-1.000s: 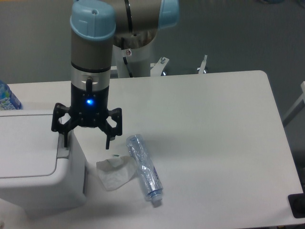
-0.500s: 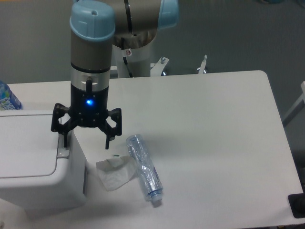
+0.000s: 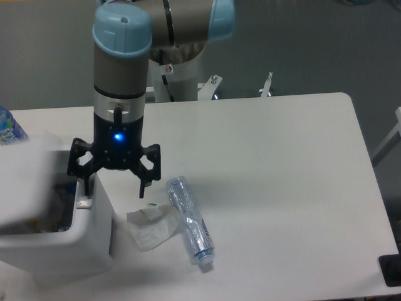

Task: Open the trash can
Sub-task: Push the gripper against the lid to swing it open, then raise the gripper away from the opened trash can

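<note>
the lid [image 3: 25, 179] of the trash can [image 3: 59, 248] had sprung up: half a second before it lay flat and shut across the top, and now it showed as a blurred white panel lifted at the left, with the dark inside of the bin and some rubbish visible below it. the trash can itself had not moved; it stood at the front left corner of the desk [image 3: 282, 169], partly cut off by the picture's edge. the hand [image 3: 114, 182] hung in the same place as before, fingers spread wide and grasping nothing, its left finger [image 3: 82, 185] down at the grey button strip [image 3: 83, 203] on the bin's right rim, the right finger hanging over the desk. the crushed bottle [image 3: 190, 221] and the crumpled tissue [image 3: 152, 227] lay untouched just right of the bin. judging by the blur, the lid was mid-swing, so the press seemed to have worked and the task looked all but done, provided the lid stayed up.
</note>
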You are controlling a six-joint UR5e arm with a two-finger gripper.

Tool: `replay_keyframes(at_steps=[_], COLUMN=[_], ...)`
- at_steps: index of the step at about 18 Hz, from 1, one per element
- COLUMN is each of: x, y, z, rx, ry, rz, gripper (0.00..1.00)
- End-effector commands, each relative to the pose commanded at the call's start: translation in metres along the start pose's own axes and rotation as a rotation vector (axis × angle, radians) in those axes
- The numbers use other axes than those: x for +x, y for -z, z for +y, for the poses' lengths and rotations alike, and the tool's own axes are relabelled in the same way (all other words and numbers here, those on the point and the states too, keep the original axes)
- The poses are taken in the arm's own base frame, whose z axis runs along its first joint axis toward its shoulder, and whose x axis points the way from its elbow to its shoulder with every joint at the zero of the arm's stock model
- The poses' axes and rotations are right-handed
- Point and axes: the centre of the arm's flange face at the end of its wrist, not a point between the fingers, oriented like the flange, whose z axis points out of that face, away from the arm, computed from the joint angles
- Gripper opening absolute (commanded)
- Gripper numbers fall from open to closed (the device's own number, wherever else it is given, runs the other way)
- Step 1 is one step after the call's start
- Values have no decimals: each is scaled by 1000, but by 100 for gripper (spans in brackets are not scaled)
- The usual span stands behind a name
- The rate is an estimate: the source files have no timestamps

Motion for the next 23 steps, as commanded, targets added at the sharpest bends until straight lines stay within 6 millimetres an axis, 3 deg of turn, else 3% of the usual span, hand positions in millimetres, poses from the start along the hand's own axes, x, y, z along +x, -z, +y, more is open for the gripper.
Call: replay_keyframes(at_steps=[3,7,8,10,14,20,23], x=[0,1,-8,-50,-111,-170,-182], y=[2,28,38,57,88,85,75], z=[-1,-21,-26,-33,-40,-19,-5], rx=[4,65,82,111,128,-46,-161], ry=[-3,-13,1,46,10,-170,-312], rz=[0,-10,-23,-106,-265,-428,-452], gripper=[100,100,100,100,100,100,100])
